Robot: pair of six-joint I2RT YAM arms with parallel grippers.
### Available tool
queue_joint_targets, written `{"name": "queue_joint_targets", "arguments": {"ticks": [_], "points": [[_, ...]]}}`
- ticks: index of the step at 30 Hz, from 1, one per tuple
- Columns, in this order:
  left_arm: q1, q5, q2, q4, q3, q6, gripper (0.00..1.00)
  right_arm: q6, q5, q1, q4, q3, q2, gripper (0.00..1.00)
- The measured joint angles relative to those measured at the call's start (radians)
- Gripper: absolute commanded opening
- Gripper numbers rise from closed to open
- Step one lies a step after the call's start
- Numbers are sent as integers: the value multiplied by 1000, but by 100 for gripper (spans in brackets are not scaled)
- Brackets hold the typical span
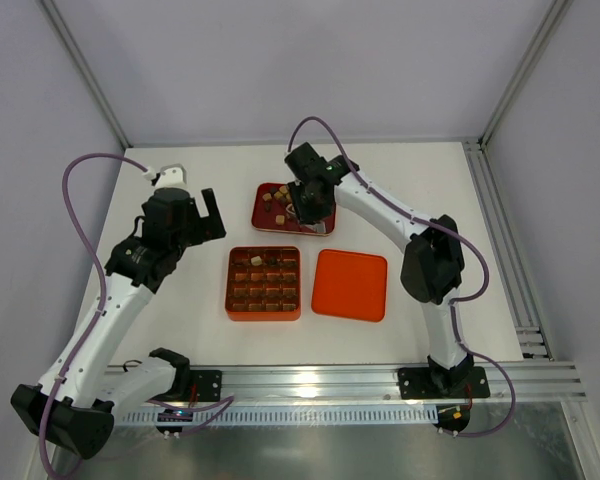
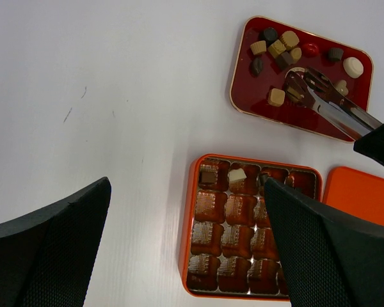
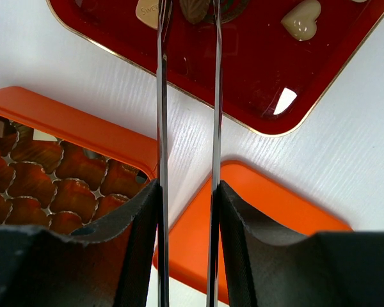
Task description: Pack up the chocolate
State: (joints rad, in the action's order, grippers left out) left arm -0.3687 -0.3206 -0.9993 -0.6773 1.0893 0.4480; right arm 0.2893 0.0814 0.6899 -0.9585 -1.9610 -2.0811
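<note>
Several chocolate pieces (image 2: 276,48) in dark brown, tan and cream lie in the dark red tray (image 2: 256,96), also seen in the top view (image 1: 277,198). My right gripper (image 3: 187,192) is shut on metal tongs (image 3: 161,96). The tong tips (image 2: 301,83) reach over the tray, one on each side of a dark brown piece (image 3: 195,7). The orange grid box (image 2: 185,243) holds a dark piece (image 2: 208,176) and a cream piece (image 2: 237,174) in its far row. My left gripper (image 2: 185,185) is open and empty, above the table at the box's left edge.
The orange lid (image 1: 350,285) lies flat to the right of the box (image 1: 228,285). The red tray (image 1: 270,222) sits behind the box, under my right gripper (image 1: 310,200).
</note>
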Motion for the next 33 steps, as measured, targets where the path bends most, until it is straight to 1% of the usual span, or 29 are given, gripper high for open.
{"name": "queue_joint_targets", "arguments": {"ticks": [3, 5, 10, 11, 14, 16, 33], "points": [[3, 0, 0, 0, 0, 0, 100, 0, 11, 5, -7, -1, -11, 41], [4, 0, 0, 0, 0, 0, 100, 0, 17, 7, -12, -1, -14, 39], [5, 2, 0, 0, 0, 0, 100, -2, 27, 10, -16, -6, -16, 38], [5, 3, 0, 0, 0, 0, 100, -3, 29, 10, -16, -8, -16, 35], [5, 3, 0, 0, 0, 0, 100, -7, 35, 10, -17, -10, -16, 31], [5, 3, 0, 0, -1, 0, 100, -8, 39, 10, -18, -10, -16, 29], [10, 7, 1, 1, -4, 0, 100, -21, 65, 11, -70, -76, -8, 27]]}}
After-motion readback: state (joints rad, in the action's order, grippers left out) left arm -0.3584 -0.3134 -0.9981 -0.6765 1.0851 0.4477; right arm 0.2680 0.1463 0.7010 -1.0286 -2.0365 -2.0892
